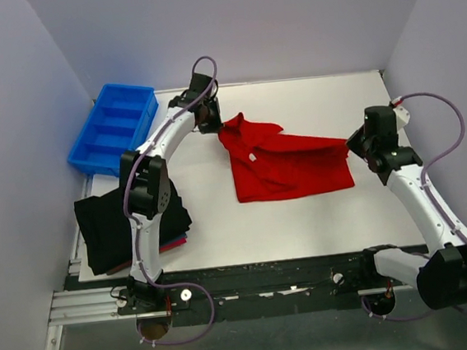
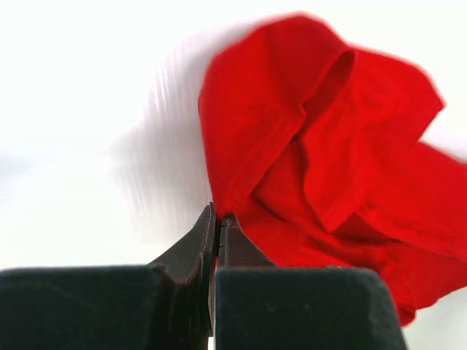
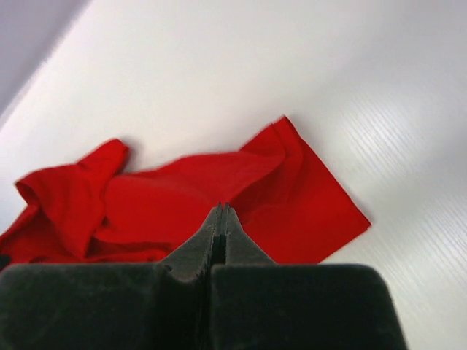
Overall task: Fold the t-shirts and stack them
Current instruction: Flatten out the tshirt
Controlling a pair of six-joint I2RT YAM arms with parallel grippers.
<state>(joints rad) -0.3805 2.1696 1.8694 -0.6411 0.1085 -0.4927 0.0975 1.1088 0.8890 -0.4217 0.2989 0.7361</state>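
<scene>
The bright red t-shirt (image 1: 287, 168) lies partly spread in the middle of the white table. Its upper left corner and its right corner are pulled out into points. My left gripper (image 1: 216, 128) is shut on the upper left corner; in the left wrist view the shut jaws (image 2: 217, 213) pinch the bunched red cloth (image 2: 292, 146). My right gripper (image 1: 353, 141) is shut on the right corner; in the right wrist view its tips (image 3: 222, 207) meet on the red cloth (image 3: 306, 208). A folded black t-shirt (image 1: 110, 224) lies on a dark-red one (image 1: 172, 244) at the near left.
A blue plastic compartment bin (image 1: 113, 127) stands at the far left corner. Grey walls close in the table at the left, back and right. The left arm's upper link (image 1: 145, 187) hangs over the folded stack. A black rail (image 1: 268, 281) runs along the near edge.
</scene>
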